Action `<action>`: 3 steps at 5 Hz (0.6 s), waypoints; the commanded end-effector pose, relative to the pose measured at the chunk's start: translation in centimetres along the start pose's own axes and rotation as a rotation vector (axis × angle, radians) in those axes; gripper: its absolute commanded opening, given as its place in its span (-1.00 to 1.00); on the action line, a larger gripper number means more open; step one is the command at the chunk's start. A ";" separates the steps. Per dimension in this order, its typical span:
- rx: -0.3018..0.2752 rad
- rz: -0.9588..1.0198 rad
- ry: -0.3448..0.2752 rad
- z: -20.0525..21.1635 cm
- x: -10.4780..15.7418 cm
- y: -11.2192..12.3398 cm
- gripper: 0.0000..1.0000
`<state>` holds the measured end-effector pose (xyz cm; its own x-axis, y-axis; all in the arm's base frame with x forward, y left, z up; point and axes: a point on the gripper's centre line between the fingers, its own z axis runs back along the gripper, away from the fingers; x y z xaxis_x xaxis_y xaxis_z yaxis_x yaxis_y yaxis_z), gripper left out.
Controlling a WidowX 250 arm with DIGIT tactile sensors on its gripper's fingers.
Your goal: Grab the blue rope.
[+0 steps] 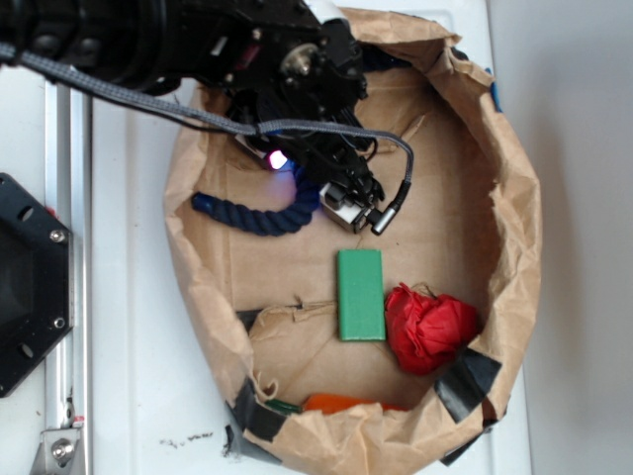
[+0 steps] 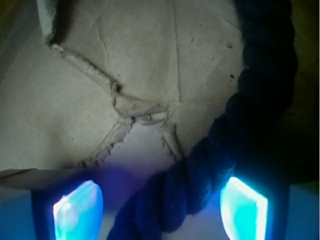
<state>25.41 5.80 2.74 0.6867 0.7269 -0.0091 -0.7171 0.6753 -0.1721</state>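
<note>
The blue rope [image 1: 259, 220] lies curved on the floor of a brown paper bag [image 1: 514, 218], its left end free and its right part running under my gripper [image 1: 334, 201]. In the wrist view the rope [image 2: 250, 100] comes down from the upper right and passes between the two blue-lit pads [image 2: 77, 212]. My gripper [image 2: 161, 210] is open, low over the paper. The rope lies closer to the right pad, with a gap showing on each side. The rope's right end is hidden by the arm.
A green block [image 1: 360, 294] lies just below the gripper, with a red cloth bundle [image 1: 427, 327] to its right and an orange item [image 1: 341, 403] at the bag's bottom wall. A grey braided cable [image 1: 297, 127] loops across the arm. A twisted paper handle [image 2: 135, 112] lies flat ahead.
</note>
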 end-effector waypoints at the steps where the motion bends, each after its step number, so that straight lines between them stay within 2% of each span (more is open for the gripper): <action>1: -0.010 0.015 -0.018 -0.6 -1.2 0.0 -1.00; 3: 0.003 0.013 -0.038 -0.8 -1.9 0.0 -1.00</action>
<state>24.53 5.04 2.01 0.6602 0.7504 0.0325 -0.7375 0.6559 -0.1610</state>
